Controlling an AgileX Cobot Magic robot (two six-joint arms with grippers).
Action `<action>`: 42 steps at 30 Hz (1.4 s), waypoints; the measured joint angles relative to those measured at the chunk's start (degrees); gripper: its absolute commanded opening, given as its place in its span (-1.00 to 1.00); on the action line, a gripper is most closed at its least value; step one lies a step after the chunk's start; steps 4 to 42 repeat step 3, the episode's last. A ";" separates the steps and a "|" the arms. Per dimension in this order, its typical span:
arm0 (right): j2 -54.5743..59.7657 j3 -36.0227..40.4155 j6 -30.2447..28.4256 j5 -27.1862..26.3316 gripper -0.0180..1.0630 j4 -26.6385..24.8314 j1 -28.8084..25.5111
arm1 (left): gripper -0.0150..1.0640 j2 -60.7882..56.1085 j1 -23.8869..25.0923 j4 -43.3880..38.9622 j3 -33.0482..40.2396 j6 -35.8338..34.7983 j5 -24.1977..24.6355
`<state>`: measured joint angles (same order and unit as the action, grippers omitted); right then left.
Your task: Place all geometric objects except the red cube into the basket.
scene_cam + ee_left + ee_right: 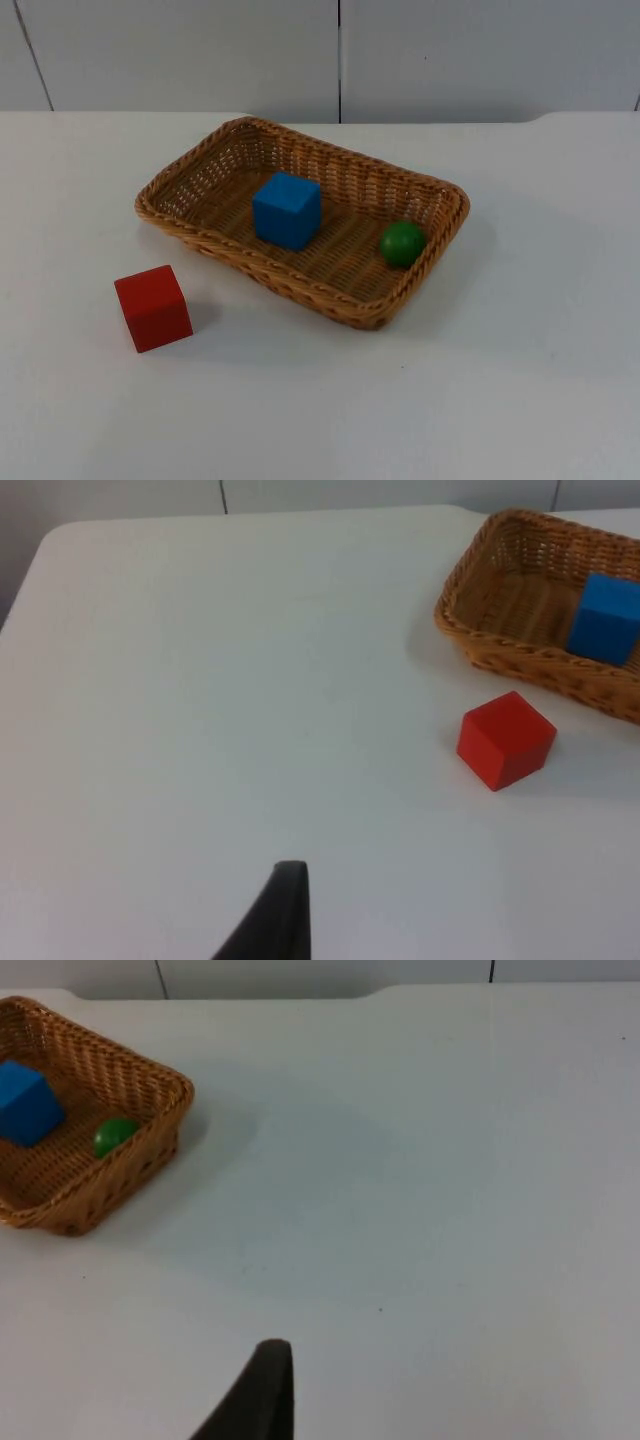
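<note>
White table [520, 380] ending at a grey partition wall [480, 50]. Near its middle, set at an angle, lies a rectangular wicker basket [205, 235]. Inside the basket: a blue cube [287, 209] resting on the woven floor toward the middle, and a smaller green ball [402, 243] lying against the inner wall at the basket's right end; the two are apart. A red cube [153, 307] stands on the table outside the basket, near its left front rim but not touching it.

Broad stretches of bare table lie in front of the basket and to either side.

Left gripper: one black fingertip [280, 910] over bare table, well apart from the red cube; whether the fingers are spread or closed cannot be told. Right gripper: one black fingertip [262, 1390] over bare table, well apart from the basket; its opening likewise cannot be told.
</note>
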<state>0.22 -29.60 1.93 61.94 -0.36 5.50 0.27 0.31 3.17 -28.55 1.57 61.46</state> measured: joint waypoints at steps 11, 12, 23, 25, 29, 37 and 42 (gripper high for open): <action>0.00 0.00 0.00 0.00 0.98 0.00 0.00 | 0.98 0.00 2.32 0.00 0.00 0.00 -0.10; 0.00 0.00 0.00 0.00 0.98 0.00 0.00 | 0.98 0.00 2.32 0.00 0.00 0.00 -0.10; 0.00 0.00 0.00 0.00 0.98 0.00 0.00 | 0.98 0.00 2.32 0.00 0.00 0.00 -0.10; 0.00 0.00 0.00 0.00 0.98 0.00 0.00 | 0.98 0.00 2.32 0.00 0.00 0.00 -0.10; 0.00 0.00 0.00 0.00 0.98 0.00 0.00 | 0.98 0.00 2.32 0.00 0.00 0.00 -0.10; 0.00 0.00 0.00 0.00 0.98 0.00 0.00 | 0.98 0.00 2.32 0.00 0.00 0.00 -0.10; 0.00 0.00 0.00 0.00 0.98 0.00 0.00 | 0.98 0.00 2.32 0.00 0.00 0.00 -0.10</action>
